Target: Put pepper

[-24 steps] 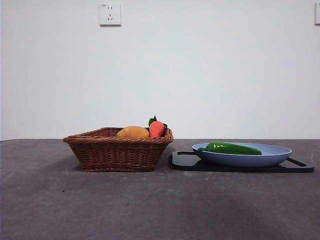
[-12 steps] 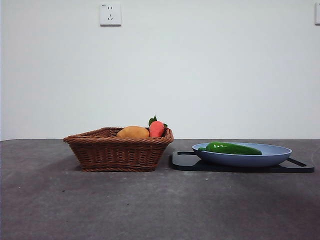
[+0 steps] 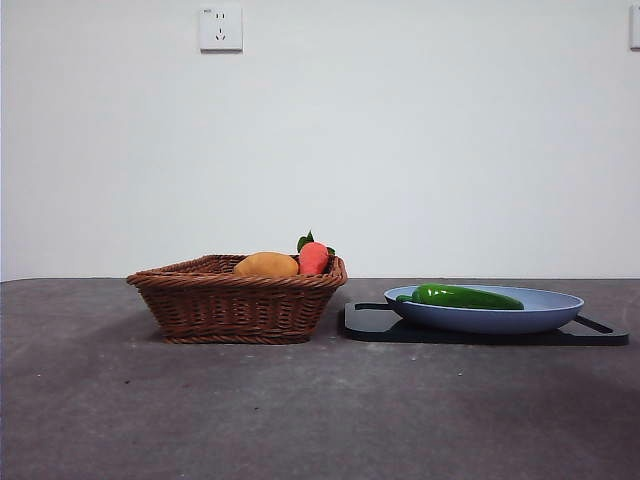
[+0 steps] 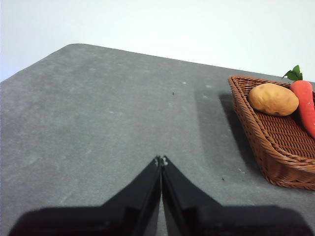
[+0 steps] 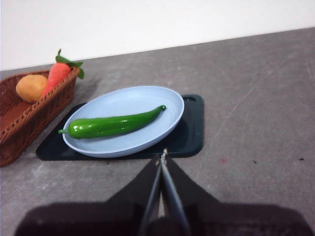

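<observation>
Looked basically done already: the pepper lay flat in the blue plate on the black tray, while the left gripper and right gripper both sat pinched closed, holding nothing.

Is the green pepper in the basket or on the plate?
On the plate. The pepper lies flat in the blue plate, apart from the wicker basket, which holds the other two foods.

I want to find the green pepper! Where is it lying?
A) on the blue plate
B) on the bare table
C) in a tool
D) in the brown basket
A: the pepper lies across the blue plate, apart from the basket.
</observation>
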